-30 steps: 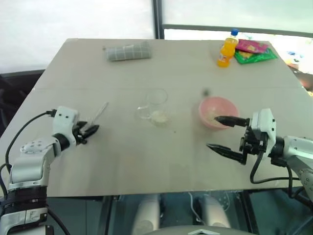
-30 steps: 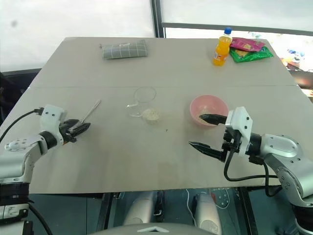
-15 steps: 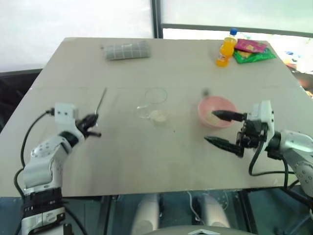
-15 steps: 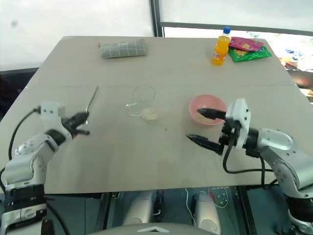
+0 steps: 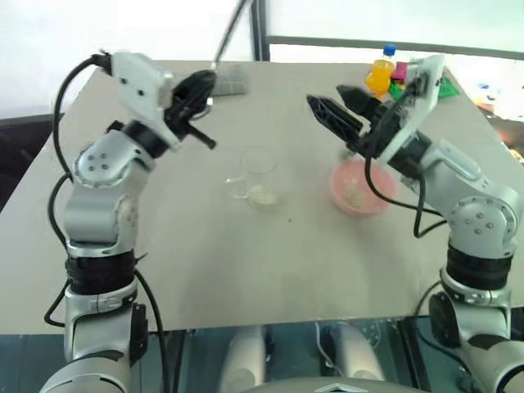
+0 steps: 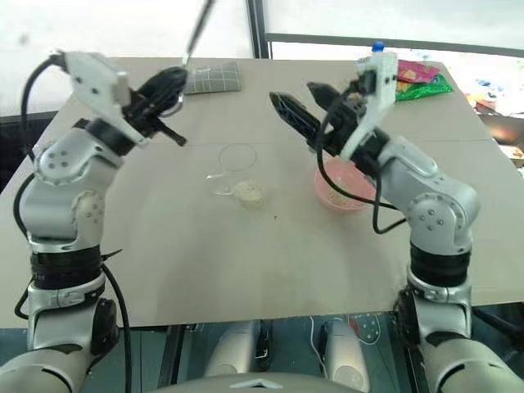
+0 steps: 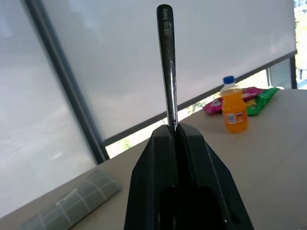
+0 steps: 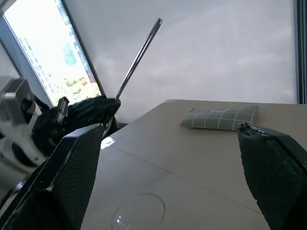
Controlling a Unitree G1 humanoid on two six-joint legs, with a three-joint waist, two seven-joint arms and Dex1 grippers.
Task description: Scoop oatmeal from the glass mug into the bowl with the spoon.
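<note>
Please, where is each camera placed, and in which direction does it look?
Left and right eye views: on the head, looking forward and down at the table; both arms show.
Left wrist view: along the left hand, shut on the spoon, toward the window.
Right wrist view: between the open right hand's fingers, toward the left hand.
Shared: spoon, grey checked pouch.

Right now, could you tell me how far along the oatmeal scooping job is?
Some oatmeal already lies in the pink bowl, though a small heap remains at the bottom of the glass mug. In hand: the left claw is shut on the spoon, raised above the table with the handle pointing up; the right claw hangs open over the bowl.
</note>
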